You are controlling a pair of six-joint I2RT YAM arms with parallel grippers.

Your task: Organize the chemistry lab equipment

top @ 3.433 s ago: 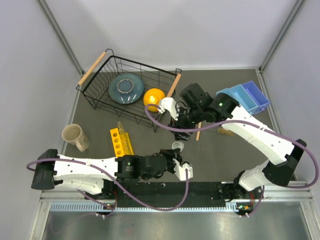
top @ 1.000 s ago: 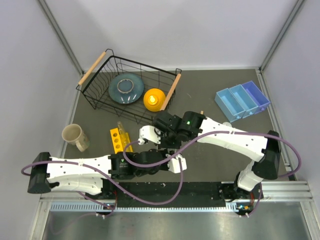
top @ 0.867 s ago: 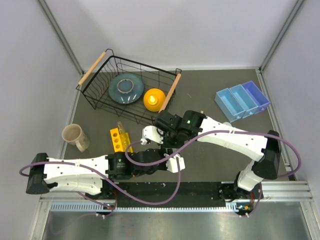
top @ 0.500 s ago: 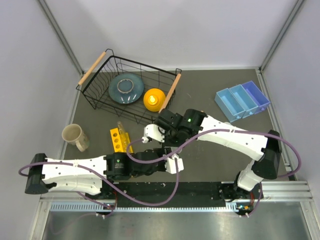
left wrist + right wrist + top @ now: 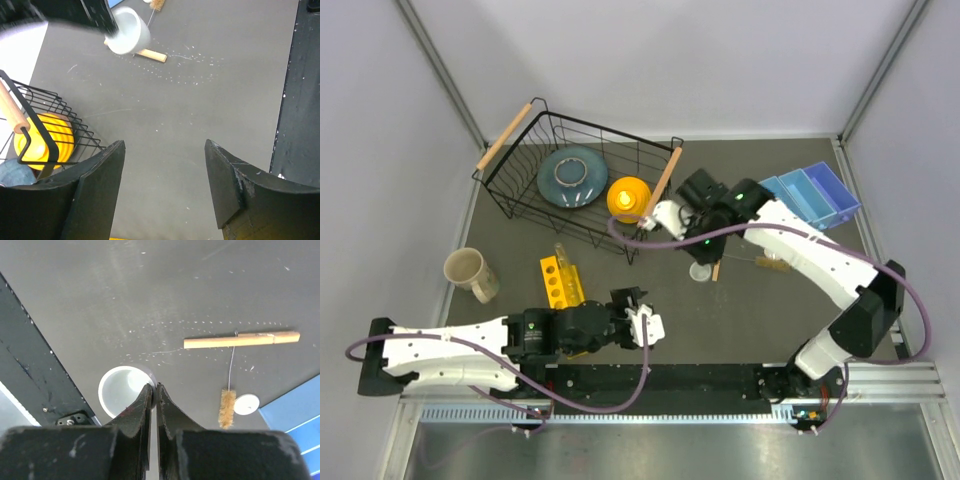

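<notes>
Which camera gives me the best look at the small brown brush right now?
Right wrist: the brush shows whole, bristles plus thin wire handle running up to the wooden stick. Left wrist catches only part of its bristles and wire handle at the top edge. From the top camera it is a small tan smudge.

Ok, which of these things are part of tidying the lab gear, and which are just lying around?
Lab gear: white cup, wooden stick, brush, white disc, glass tube, yellow rack, blue trays (probably for sorting).
Just lying around: wire basket, plate, yellow dome, mug.
</notes>
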